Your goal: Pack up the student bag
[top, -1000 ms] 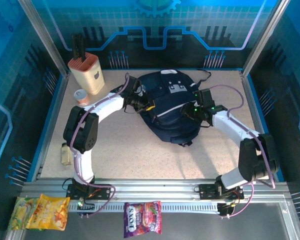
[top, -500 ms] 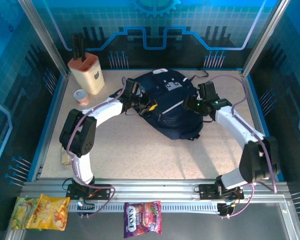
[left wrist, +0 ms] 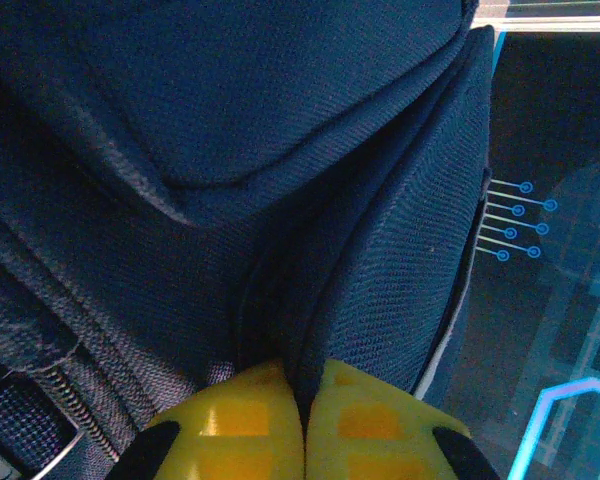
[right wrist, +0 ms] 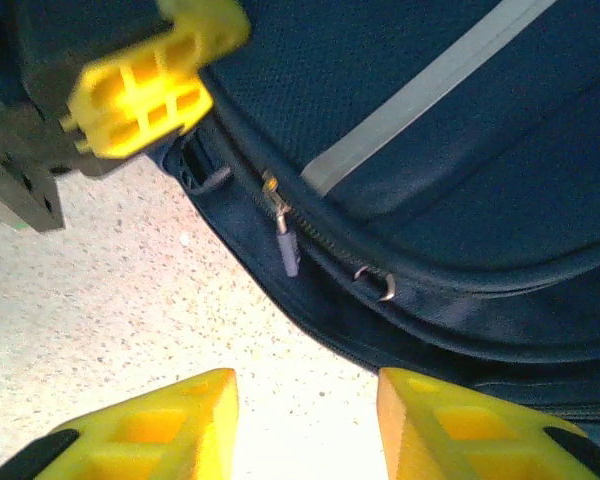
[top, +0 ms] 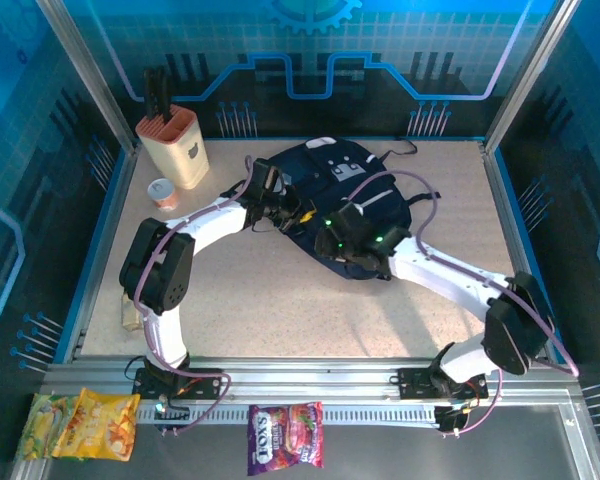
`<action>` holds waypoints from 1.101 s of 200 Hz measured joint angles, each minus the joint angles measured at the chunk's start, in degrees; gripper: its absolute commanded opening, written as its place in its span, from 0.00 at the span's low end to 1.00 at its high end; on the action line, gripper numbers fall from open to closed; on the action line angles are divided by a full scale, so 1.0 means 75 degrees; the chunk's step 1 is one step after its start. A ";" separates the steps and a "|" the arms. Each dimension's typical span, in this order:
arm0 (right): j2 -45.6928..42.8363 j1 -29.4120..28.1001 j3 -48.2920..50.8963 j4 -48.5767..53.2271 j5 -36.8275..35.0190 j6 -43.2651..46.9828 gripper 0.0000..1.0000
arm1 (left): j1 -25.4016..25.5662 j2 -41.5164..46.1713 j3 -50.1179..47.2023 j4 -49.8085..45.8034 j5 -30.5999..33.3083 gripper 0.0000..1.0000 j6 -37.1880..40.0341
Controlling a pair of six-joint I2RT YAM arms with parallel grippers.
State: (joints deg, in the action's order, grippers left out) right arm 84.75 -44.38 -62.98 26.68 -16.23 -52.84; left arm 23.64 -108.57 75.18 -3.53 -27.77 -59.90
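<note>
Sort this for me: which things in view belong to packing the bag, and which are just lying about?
Job: bag; left claw, pinching its fabric; right claw, open by the zip pull.
Lying about: knife block; tin; bottle; yellow snack packs and purple snack pack on the front rail.

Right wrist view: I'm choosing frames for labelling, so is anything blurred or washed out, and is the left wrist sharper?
Right wrist view: table glares white between soft-edged fingers, zipper pull fairly sharp. Left wrist view: dim, but the student bag weave is crisp.
</note>
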 measured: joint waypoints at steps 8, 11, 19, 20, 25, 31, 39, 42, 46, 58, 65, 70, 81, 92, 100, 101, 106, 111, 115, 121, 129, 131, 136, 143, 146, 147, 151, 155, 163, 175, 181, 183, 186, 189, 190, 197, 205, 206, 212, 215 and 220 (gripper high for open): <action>0.0201 -0.0163 -0.0082 -0.0020 -0.0198 -0.0189 0.40 | 0.0000 0.0000 -0.0003 0.0026 -0.0032 0.00 0.0000; 0.0265 -0.0204 -0.0114 -0.0029 -0.0262 -0.0245 0.40 | 0.0000 0.0000 -0.0003 0.0035 -0.0041 0.00 0.0000; 0.0425 -0.0286 -0.0184 -0.0064 -0.0396 -0.0388 0.39 | 0.0000 0.0000 -0.0003 0.0055 -0.0079 0.00 0.0000; 0.0460 -0.0294 -0.0195 -0.0076 -0.0420 -0.0417 0.39 | 0.0000 0.0000 -0.0003 0.0055 -0.0082 0.00 0.0000; 0.0536 -0.0309 -0.0224 -0.0096 -0.0466 -0.0490 0.39 | 0.0000 0.0000 -0.0003 0.0061 -0.0085 0.00 0.0000; 0.0632 -0.0326 -0.0268 -0.0122 -0.0548 -0.0577 0.39 | 0.0000 0.0000 -0.0003 0.0061 -0.0093 0.00 0.0000; 0.0743 -0.0323 -0.0323 -0.0140 -0.0635 -0.0670 0.39 | 0.0000 0.0000 -0.0003 0.0067 -0.0117 0.00 0.0000; 0.0784 -0.0323 -0.0347 -0.0154 -0.0659 -0.0708 0.39 | 0.0000 0.0000 -0.0006 0.0070 -0.0128 0.00 0.0000; 0.0833 -0.0323 -0.0382 -0.0157 -0.0708 -0.0740 0.39 | 0.0000 0.0000 -0.0012 0.0085 -0.0140 0.00 0.0003; 0.0976 -0.0326 -0.0490 -0.0198 -0.0810 -0.0833 0.39 | 0.0000 0.0000 -0.0029 0.0134 -0.0178 0.00 0.0000; 0.1037 -0.0323 -0.0545 -0.0210 -0.0857 -0.0877 0.38 | 0.0000 0.0000 -0.0047 0.0169 -0.0204 0.00 0.0000; 0.1081 -0.0323 -0.0580 -0.0224 -0.0903 -0.0906 0.38 | 0.0000 0.0000 -0.0052 0.0172 -0.0221 0.00 0.0000; 0.1151 -0.0323 -0.0659 -0.0227 -0.0994 -0.0956 0.37 | 0.0000 0.0000 -0.0061 0.0178 -0.0230 0.00 0.0000; 0.1212 -0.0297 -0.0737 -0.0227 -0.1049 -0.0991 0.35 | 0.0000 0.0000 -0.0061 0.0201 -0.0248 0.00 0.0000; 0.1268 -0.0274 -0.0799 -0.0227 -0.1078 -0.1011 0.34 | 0.0000 0.0000 -0.0061 0.0210 -0.0254 0.00 0.0000; 0.1274 -0.0271 -0.0804 -0.0227 -0.1081 -0.1011 0.33 | 0.0000 0.0000 -0.0061 0.0213 -0.0254 0.00 0.0000; 0.1317 -0.0251 -0.0851 -0.0221 -0.1125 -0.1020 0.33 | 0.0000 0.0000 -0.0061 0.0224 -0.0256 0.00 0.0000; 0.1361 -0.0224 -0.0898 -0.0210 -0.1145 -0.1026 0.32 | 0.0000 0.0000 -0.0061 0.0233 -0.0262 0.00 0.0000; 0.1405 -0.0213 -0.0941 -0.0192 -0.1169 -0.1035 0.31 | 0.0000 0.0000 -0.0061 0.0239 -0.0262 0.00 0.0000; 0.1457 -0.0189 -0.0997 -0.0152 -0.1183 -0.1035 0.30 | -0.0003 0.0000 -0.0061 0.0256 -0.0262 0.00 0.0000; 0.1521 -0.0178 -0.1064 -0.0076 -0.1189 -0.1043 0.29 | -0.0003 0.0000 -0.0061 0.0280 -0.0262 0.00 0.0000; 0.1542 -0.0175 -0.1084 -0.0050 -0.1198 -0.1049 0.29 | -0.0003 0.0000 -0.0061 0.0286 -0.0262 0.00 0.0000; 0.1591 -0.0172 -0.1137 0.0017 -0.1215 -0.1067 0.28 | -0.0003 0.0000 -0.0061 0.0294 -0.0262 0.00 0.0000; 0.1652 -0.0172 -0.1207 0.0093 -0.1236 -0.1072 0.28 | -0.0003 0.0000 -0.0061 0.0300 -0.0262 0.00 0.0000; 0.1676 -0.0172 -0.1236 0.0122 -0.1244 -0.1084 0.28 | -0.0003 0.0000 -0.0061 0.0303 -0.0262 0.00 0.0000; 0.1684 -0.0172 -0.1244 0.0131 -0.1244 -0.1087 0.27 | -0.0003 0.0000 -0.0061 0.0306 -0.0262 0.00 0.0000; 0.1716 -0.0172 -0.1282 0.0172 -0.1247 -0.1102 0.27 | -0.0003 0.0000 -0.0061 0.0306 -0.0262 0.00 0.0000; 0.1749 -0.0172 -0.1317 0.0198 -0.1250 -0.1102 0.26 | -0.0003 0.0000 -0.0061 0.0309 -0.0262 0.00 0.0000; 0.1818 -0.0166 -0.1387 0.0280 -0.1265 -0.1134 0.25 | -0.0003 0.0000 -0.0061 0.0312 -0.0262 0.00 0.0000; 0.1918 -0.0160 -0.1466 0.0367 -0.1288 -0.1177 0.23 | -0.0003 0.0000 -0.0061 0.0312 -0.0262 0.00 0.0000; 0.1964 -0.0160 -0.1501 0.0423 -0.1306 -0.1204 0.21 | -0.0003 0.0000 -0.0061 0.0312 -0.0262 0.00 0.0000; 0.1982 -0.0160 -0.1515 0.0449 -0.1314 -0.1212 0.20 | -0.0003 0.0000 -0.0061 0.0312 -0.0262 0.00 0.0000; 0.1996 -0.0160 -0.1524 0.0458 -0.1326 -0.1221 0.19 | -0.0003 0.0000 -0.0061 0.0309 -0.0262 0.00 0.0000; 0.2011 -0.0160 -0.1536 0.0481 -0.1332 -0.1215 0.18 | 0.0000 0.0000 -0.0061 0.0309 -0.0262 0.00 0.0000; 0.2020 -0.0160 -0.1539 0.0495 -0.1341 -0.1224 0.18 | 0.0000 0.0000 -0.0061 0.0309 -0.0262 0.00 0.0000; 0.2052 -0.0160 -0.1565 0.0551 -0.1378 -0.1256 0.15 | 0.0000 0.0000 -0.0061 0.0306 -0.0259 0.00 0.0000; 0.2063 -0.0160 -0.1577 0.0612 -0.1425 -0.1297 0.12 | 0.0000 0.0000 -0.0061 0.0306 -0.0259 0.00 0.0003; 0.2066 -0.0160 -0.1577 0.0615 -0.1425 -0.1294 0.12 | 0.0000 0.0000 -0.0061 0.0306 -0.0259 0.00 0.0003; 0.2066 -0.0160 -0.1580 0.0644 -0.1448 -0.1311 0.10 | 0.0000 0.0000 -0.0061 0.0306 -0.0259 0.00 0.0003; 0.2066 -0.0160 -0.1580 0.0653 -0.1460 -0.1282 0.09 | 0.0000 0.0000 -0.0061 0.0303 -0.0256 0.00 0.0003; 0.2066 -0.0160 -0.1582 0.0667 -0.1472 -0.1306 0.08 | 0.0000 0.0000 -0.0061 0.0303 -0.0259 0.00 0.0003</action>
State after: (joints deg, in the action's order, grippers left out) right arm 100.25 -45.58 -74.85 31.68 -27.27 -62.63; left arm 23.64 -108.57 74.72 -1.26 -29.71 -59.88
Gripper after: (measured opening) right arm 0.112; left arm 0.069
